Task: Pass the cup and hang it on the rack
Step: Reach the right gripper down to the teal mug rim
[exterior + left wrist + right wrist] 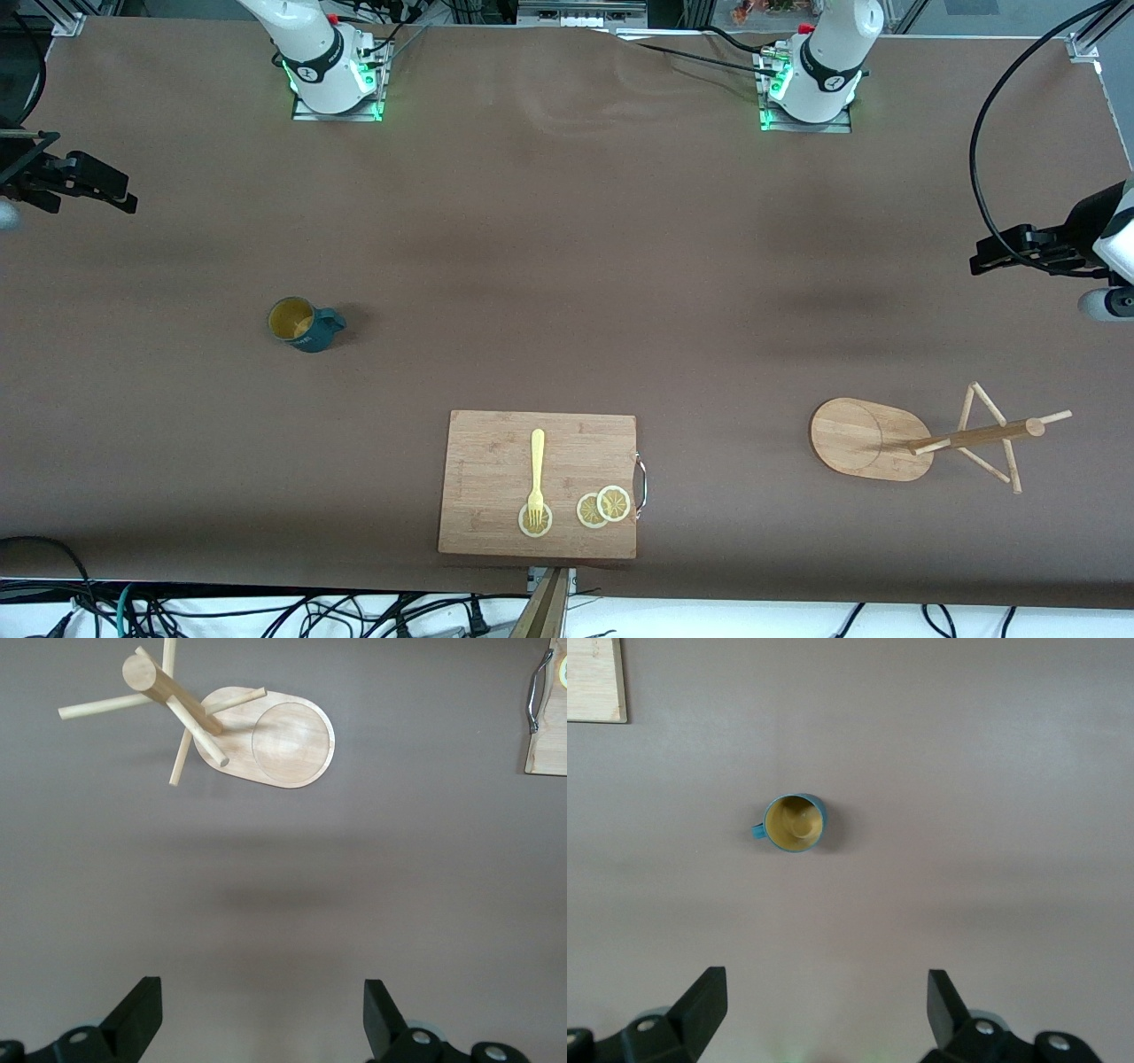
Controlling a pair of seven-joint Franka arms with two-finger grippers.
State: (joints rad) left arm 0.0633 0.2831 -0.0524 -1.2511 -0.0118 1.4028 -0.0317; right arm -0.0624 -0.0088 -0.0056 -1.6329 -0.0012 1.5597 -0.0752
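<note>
Nothing is being handled yet: the job is sitting at its very first step, with the cup (304, 324) standing upright and alone on the worktop (549, 266), its yellowish mouth facing up and its handle pointing toward the cutting board (539, 484). Taking that board as the landmark, the cup is lying farther from the front camera than the board and toward the right arm's end, while the rack (930, 438) is standing beside the board toward the left arm's end, post upright on its oval base. The right pincer (824, 1010) is hanging high over bare worktop at its own end, jaws spread wide and holding nothing, looking down on the cup. The left pincer (264, 1014) is waiting high near the rack, equally wide and empty. To my eye, the next move is calling for the right arm to come down over the cup and close on its rim or handle.
</note>
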